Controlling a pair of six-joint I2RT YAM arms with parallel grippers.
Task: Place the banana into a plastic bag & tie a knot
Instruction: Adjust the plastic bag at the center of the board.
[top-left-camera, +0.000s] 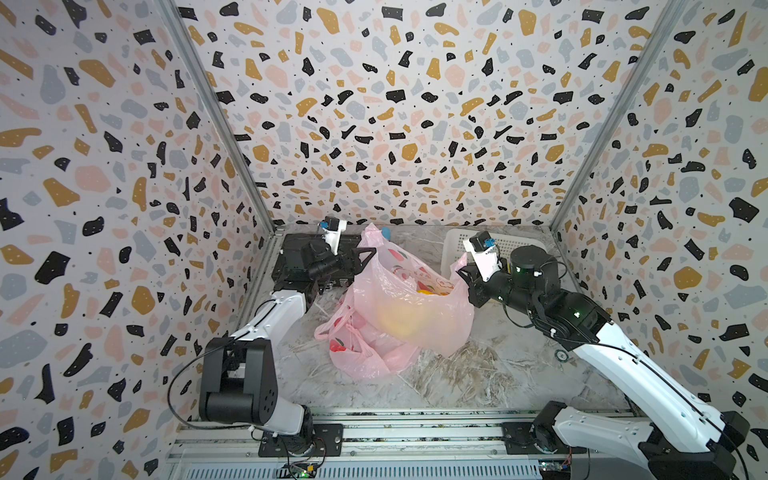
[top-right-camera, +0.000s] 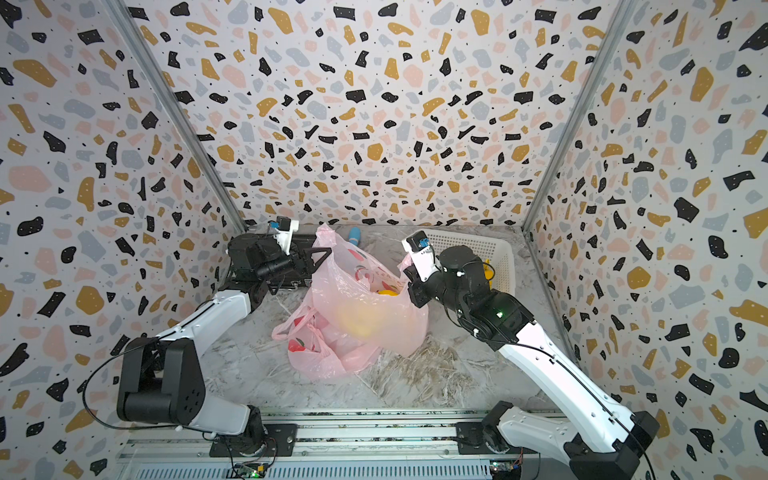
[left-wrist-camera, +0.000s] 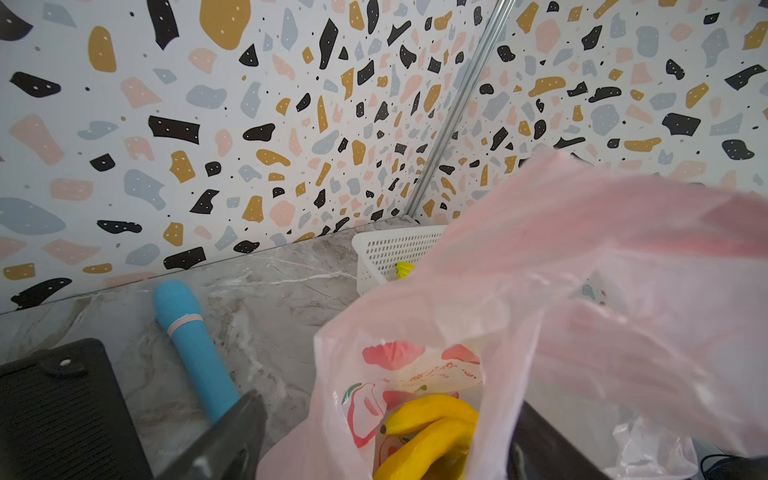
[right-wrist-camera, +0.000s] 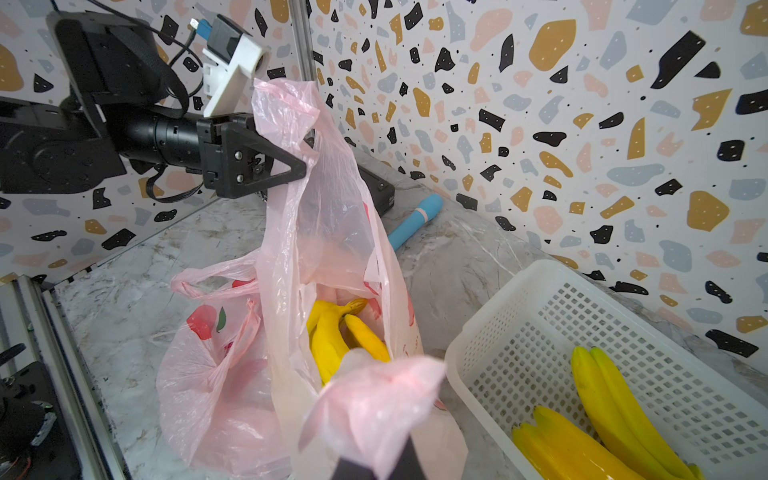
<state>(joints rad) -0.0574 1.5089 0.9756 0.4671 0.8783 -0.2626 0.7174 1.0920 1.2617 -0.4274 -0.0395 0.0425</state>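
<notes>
Back left corner of the table (top-left-camera: 478, 382): black box (left-wrist-camera: 62, 415), and right over its near edge the left gripper (top-left-camera: 365, 255). Its jaws are spread wide with one handle of the plastic bag (top-left-camera: 415, 316) running up between them; film touches a finger (right-wrist-camera: 291, 170), but no pinch shows, so I read it as open around the handle, not clamped. Blue cylinder (left-wrist-camera: 187, 332) lies along the back edge, just behind the bag, not involved. Mid-table, toward the back: the bag stands upright with its mouth open, and the banana (right-wrist-camera: 332, 336) sits down inside it, also visible through the mouth in the left wrist view (left-wrist-camera: 432, 419). So the placing step looks done. Loose pink bags (top-left-camera: 357, 353) lie crumpled against its front-left side. Right of the bag, the right gripper (top-left-camera: 463, 276) is closed tight on the other handle, pink film bunched at its tips (right-wrist-camera: 374, 395). Back right corner: white basket (right-wrist-camera: 519, 282) with more bananas (right-wrist-camera: 602, 403) in it, just beside the bag. The two handles are apart, no crossing, no loop, no knot. Judgement: roughly halfway; left to do are securing the left handle, bringing both handles together, crossing them and pulling the knot tight.
</notes>
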